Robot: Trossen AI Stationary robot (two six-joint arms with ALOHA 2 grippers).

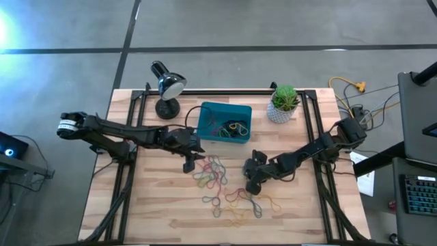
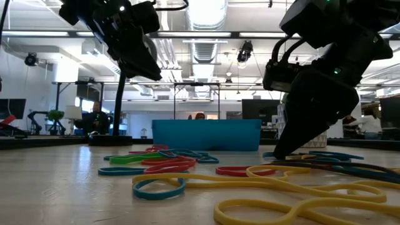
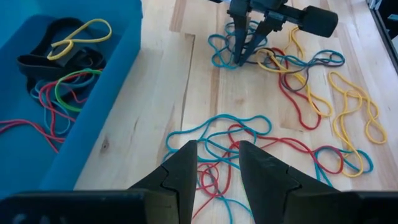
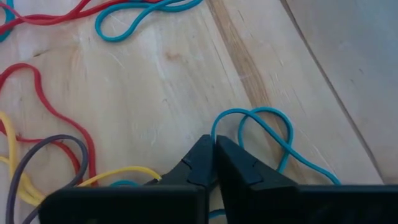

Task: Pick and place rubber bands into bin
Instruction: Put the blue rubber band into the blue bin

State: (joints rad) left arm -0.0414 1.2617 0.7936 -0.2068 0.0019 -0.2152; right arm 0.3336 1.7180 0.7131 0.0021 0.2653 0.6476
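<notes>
Wooden table (image 1: 150,205): right claw (image 4: 214,146) pinches a blue rubber band (image 4: 264,127).

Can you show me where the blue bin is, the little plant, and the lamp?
bin (image 1: 208,113): high view, bare floor by its left wall.
plant (image 1: 285,97): high view, green leaves.
lamp (image 1: 171,85): high view, round shade.

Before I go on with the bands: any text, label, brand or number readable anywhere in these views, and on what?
None readable.
Shallow teal-blue plastic bin: no label shows.
Black desk lamp and white plant pot: no markings visible.
White sheet of paper at the table's right edge: any print too small to read.
Dark keyboard at far right: keys too small to read.
</notes>
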